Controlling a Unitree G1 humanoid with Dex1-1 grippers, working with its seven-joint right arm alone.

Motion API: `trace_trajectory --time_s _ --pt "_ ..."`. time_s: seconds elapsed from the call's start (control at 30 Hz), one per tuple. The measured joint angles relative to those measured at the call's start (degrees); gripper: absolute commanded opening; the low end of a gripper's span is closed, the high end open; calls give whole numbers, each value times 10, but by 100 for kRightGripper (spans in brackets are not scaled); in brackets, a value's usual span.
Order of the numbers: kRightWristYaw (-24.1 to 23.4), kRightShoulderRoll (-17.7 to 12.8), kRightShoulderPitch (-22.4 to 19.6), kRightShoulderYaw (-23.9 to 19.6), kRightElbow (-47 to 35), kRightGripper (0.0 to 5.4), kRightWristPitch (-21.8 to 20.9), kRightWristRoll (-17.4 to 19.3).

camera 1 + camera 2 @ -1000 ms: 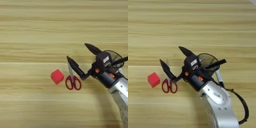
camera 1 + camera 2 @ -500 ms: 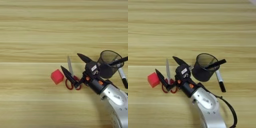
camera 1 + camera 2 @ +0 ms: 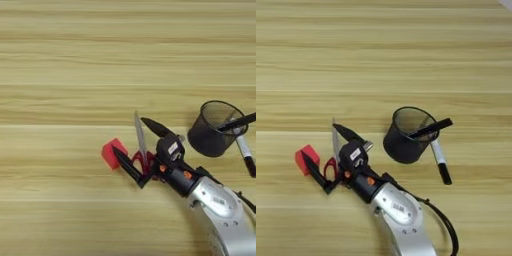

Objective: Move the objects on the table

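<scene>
The red cube (image 3: pixel 113 153) lies on the table (image 3: pixel 75 60) at the left of the red-handled scissors (image 3: pixel 141 150), and our claw (image 3: pixel 135 150) stands with its two black fingers wide apart around the scissors, gripping nothing, the lower finger over the cube; the black marker pen (image 3: pixel 439 159) lies at the right next to the black mesh cup (image 3: pixel 406 135), with a second pen leaning across its rim. We judge that nothing is moved yet; both objects are left.
</scene>
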Motion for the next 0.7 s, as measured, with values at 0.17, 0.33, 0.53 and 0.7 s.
trace_trajectory --time_s 0.17,0.33,0.53,0.7 --pt "-2 4 -7 17 15 539 -7 -11" --pt "-4 10 -10 35 23 539 -7 -20" --pt "-6 16 -19 52 47 539 -7 -25" --pt "-11 21 -23 58 66 539 -8 -25"
